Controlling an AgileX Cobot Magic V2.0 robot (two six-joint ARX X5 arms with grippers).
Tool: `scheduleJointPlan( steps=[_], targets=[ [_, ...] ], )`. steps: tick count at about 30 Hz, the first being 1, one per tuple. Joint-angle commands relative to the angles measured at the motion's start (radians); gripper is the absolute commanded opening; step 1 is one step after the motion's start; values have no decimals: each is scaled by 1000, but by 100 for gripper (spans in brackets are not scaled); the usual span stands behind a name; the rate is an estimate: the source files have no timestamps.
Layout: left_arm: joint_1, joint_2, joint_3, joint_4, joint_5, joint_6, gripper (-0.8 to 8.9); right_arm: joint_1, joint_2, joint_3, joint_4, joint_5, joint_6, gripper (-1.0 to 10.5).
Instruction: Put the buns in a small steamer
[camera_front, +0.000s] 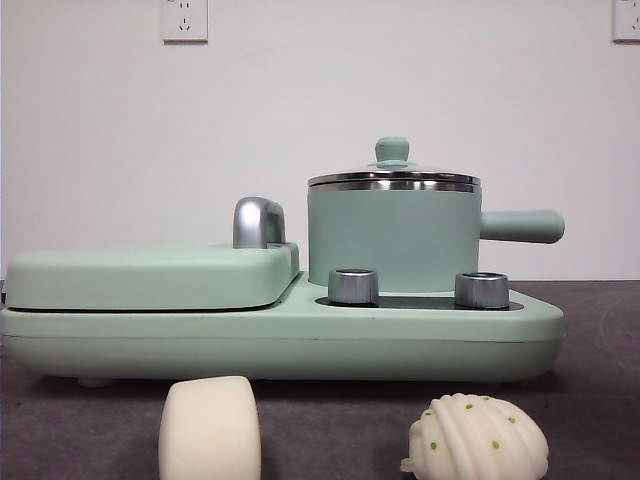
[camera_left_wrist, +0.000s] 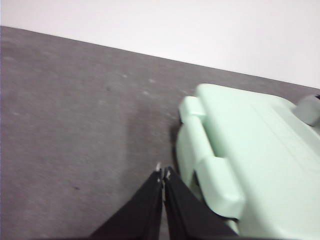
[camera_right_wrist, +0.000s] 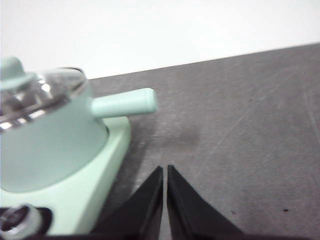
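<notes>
Both buns lie on the dark tabletop (camera_front: 600, 340) in front of the cooker base (camera_front: 280, 340): the smooth cream bun (camera_front: 210, 428) toward the front view's left, the ridged shell-shaped bun (camera_front: 478, 438) (green-dotted) toward its right, well apart. Neither shows in a wrist view. The small steamer (camera_front: 392, 238) stands on the base behind two steel knobs (camera_front: 353, 285), its glass lid (camera_front: 393, 177) on, handle (camera_front: 522, 226) pointing right. The left claw (camera_left_wrist: 163, 175) hangs pinched closed and empty, beside the flat griddle lid (camera_left_wrist: 260, 150). The right claw (camera_right_wrist: 165, 172), likewise closed on nothing, hangs over bare tabletop just beside the steamer's handle end.
</notes>
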Motion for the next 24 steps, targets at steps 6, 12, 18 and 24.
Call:
scheduleJointPlan(
  steps=[6,12,18,24],
  targets=[
    [-72,99,129,-59,17,-74,10,27,6,162,-99,-28,160,12],
    [-129,261,302,-87,81,-75,10,42,87,339,-254,-97,183,12],
    [-169,455,540,-199,194,-58,10,45,222,528,-391,-242,120,12],
    [-209,622,748,-292,351,10,10,45,374,699,-521,-429,-20,12]
  ],
)
